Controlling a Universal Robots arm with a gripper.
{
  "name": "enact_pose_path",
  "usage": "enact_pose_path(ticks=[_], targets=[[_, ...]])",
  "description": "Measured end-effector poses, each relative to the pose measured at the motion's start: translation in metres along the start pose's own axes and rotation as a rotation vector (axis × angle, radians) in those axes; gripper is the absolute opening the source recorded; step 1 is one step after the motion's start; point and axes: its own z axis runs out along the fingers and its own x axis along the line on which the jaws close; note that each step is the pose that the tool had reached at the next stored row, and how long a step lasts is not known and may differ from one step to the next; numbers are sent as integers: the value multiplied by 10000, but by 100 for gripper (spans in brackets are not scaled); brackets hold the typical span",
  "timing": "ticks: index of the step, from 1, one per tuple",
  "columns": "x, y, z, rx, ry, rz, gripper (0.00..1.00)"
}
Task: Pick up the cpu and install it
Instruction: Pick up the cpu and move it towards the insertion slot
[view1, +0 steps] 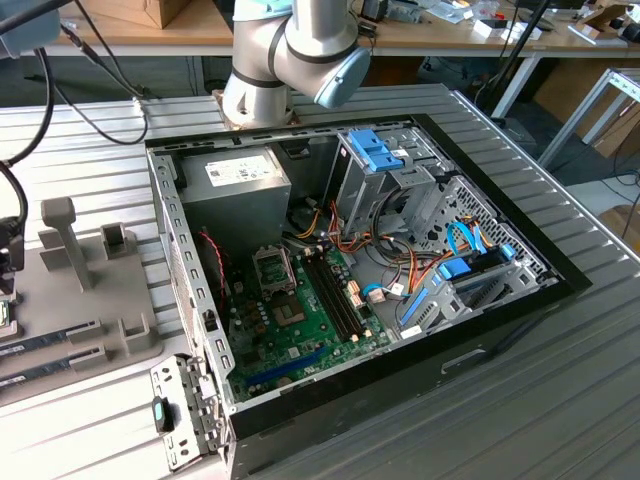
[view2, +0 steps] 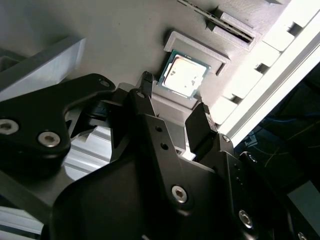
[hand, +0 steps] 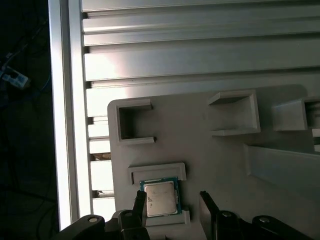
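Note:
The cpu (hand: 160, 197), a small flat square with a silvery top and a thin green rim, lies in a shallow pocket of the grey holder tray (hand: 215, 160). It also appears in the second wrist view as the cpu (view2: 184, 76). My gripper (hand: 172, 197) hangs open just over it. One black fingertip (hand: 140, 199) is beside one edge of the chip, and the other fingertip (hand: 205, 199) stands off the opposite edge. Nothing is held between the fingers (view2: 146, 82). The open computer case (view1: 560, 285) holds the green motherboard (view1: 300, 320) with its empty socket (view1: 275, 268).
The grey holder tray (view1: 120, 345) sits at the exterior view's left and carries upright posts (view1: 62, 235) and two long memory sticks (view1: 50, 350). A grey power-supply box (view1: 235, 185), drive cages (view1: 385, 165) and cable bundles fill the case. The ribbed table edge (hand: 65, 115) runs close to the tray.

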Motion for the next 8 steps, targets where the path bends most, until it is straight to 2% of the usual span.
enact_pose_path(ticks=[8], targets=[[6,-2,31,0,0,0,54]])
